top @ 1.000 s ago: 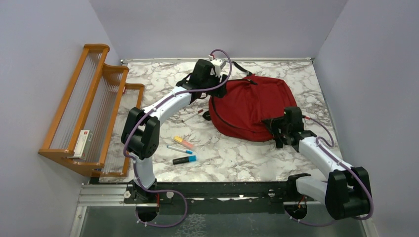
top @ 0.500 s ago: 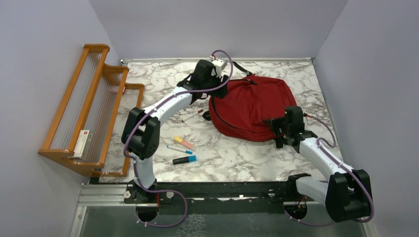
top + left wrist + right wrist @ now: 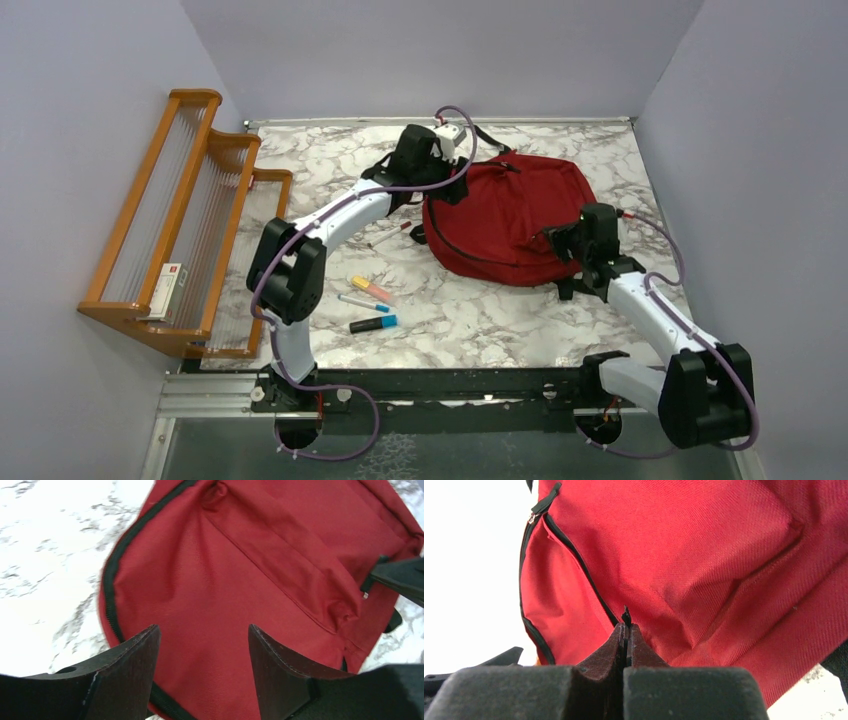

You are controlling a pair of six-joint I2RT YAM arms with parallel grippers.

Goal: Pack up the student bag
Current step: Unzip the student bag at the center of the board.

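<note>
The left arm (image 3: pixel 340 213) and right arm (image 3: pixel 646 306) have white shells between bulky black joints; a purple cable (image 3: pixel 467 140) runs along each. Their fingers (image 3: pixel 127 672) are black wedges.

surface: marble table (image 3: pixel 480 310) | on it: student bag (image 3: pixel 505 215); three markers (image 3: pixel 362 303) left of it; pen (image 3: pixel 388 235)

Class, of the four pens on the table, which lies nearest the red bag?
The thin red-capped pen, alone close beside the student bag; the other three markers lie grouped farther away.
</note>
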